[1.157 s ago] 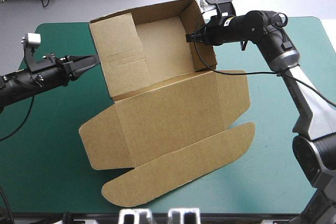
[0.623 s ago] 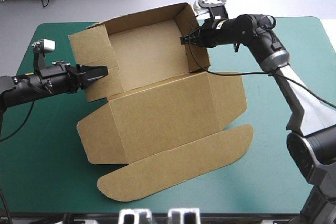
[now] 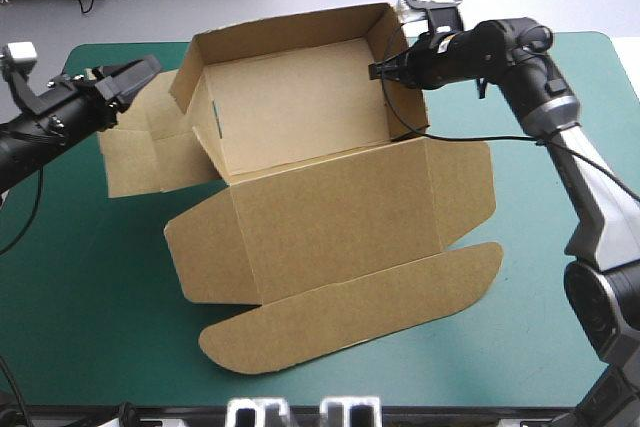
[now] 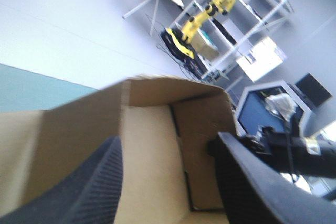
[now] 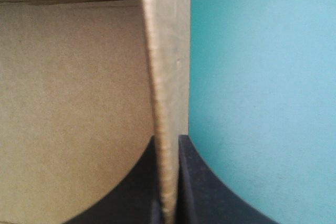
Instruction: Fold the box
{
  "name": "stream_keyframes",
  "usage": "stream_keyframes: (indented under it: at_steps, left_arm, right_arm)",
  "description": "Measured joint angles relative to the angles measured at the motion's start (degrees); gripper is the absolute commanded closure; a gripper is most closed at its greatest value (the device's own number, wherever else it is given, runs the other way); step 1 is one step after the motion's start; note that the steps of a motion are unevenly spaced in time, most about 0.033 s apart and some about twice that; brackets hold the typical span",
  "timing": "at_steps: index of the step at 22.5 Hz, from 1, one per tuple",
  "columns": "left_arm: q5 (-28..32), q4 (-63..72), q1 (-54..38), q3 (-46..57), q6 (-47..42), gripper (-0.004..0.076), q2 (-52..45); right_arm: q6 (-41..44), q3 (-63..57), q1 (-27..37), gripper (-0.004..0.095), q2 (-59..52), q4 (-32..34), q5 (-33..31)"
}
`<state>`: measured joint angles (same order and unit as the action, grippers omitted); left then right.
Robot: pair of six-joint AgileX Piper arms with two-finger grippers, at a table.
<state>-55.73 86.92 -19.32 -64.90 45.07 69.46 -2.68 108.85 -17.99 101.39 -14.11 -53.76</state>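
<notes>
Left gripper point(image 3: 128, 79): My two black fingers point(image 4: 84, 187) are spread wide apart and hold nothing. This gripper hangs over the far left part of the surface point(image 3: 80, 297), just beside the box point(image 3: 320, 227). I think it waits there so it can push the loose side up.
Left flap point(image 3: 140, 152): This brown piece is raised off the surface and sticks out from the left side of the box. It is not tucked in yet.
Box: It sits in the middle of the teal-green surface. The far part is a tray with its walls standing up.
Lid point(image 3: 350, 312): It lies flat toward the near edge, with a round flap at the end. That leaves the tray open, so there is room to work inside.
Right wall point(image 5: 167, 77): It stands up straight. Its thin top edge goes right between my right fingers.
Right gripper point(image 3: 383, 70): It is pressed together, pinching the right wall. I think I hold it so the wall does not fall over and the box does not slide while the left side gets folded.
</notes>
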Motion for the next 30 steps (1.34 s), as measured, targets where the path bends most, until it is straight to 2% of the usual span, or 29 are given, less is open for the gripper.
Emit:
stream_keyframes:
  at_steps: [6,9,13,16,17,21,25,30]
  left_arm:
    - [1.18,-0.38,-11.54,-3.27,0.17,0.0413,0.73]
    - [1.30,-2.34,-12.63,-4.28,0.17,0.0413,3.98]
    - [0.99,-7.68,-12.63,-4.34,-0.69,0.0417,10.64]
    - [-4.06,-12.16,-12.07,-4.34,-1.31,0.0470,14.79]
    - [-5.66,-13.18,-11.17,-4.34,-1.35,0.0477,15.65]
    - [-9.39,-13.66,-5.52,-4.47,-1.29,0.0479,15.95]
    - [-13.06,-12.31,-1.56,-5.89,-1.11,0.0479,15.97]
    - [-13.50,-9.91,-1.25,-7.64,-1.10,0.0479,15.77]
  right_arm:
    - [0.04,0.00,7.74,0.0923,-5.71,0.80,-4.25]
    - [-0.97,0.00,10.40,0.0923,-9.13,0.80,-6.76]
    - [-1.16,0.00,13.93,0.0923,-13.91,0.17,-9.15]
    - [-2.53,0.24,14.67,0.0923,-17.16,-2.33,-10.03]
    - [-3.75,0.30,14.67,0.0923,-17.57,-5.12,-10.03]
    - [-6.38,0.30,14.67,0.0923,-17.54,-10.90,-9.98]
    - [-7.12,0.30,14.67,0.0923,-16.31,-11.49,-9.98]
    - [-8.03,0.30,14.67,0.0923,-14.01,-13.48,-9.98]
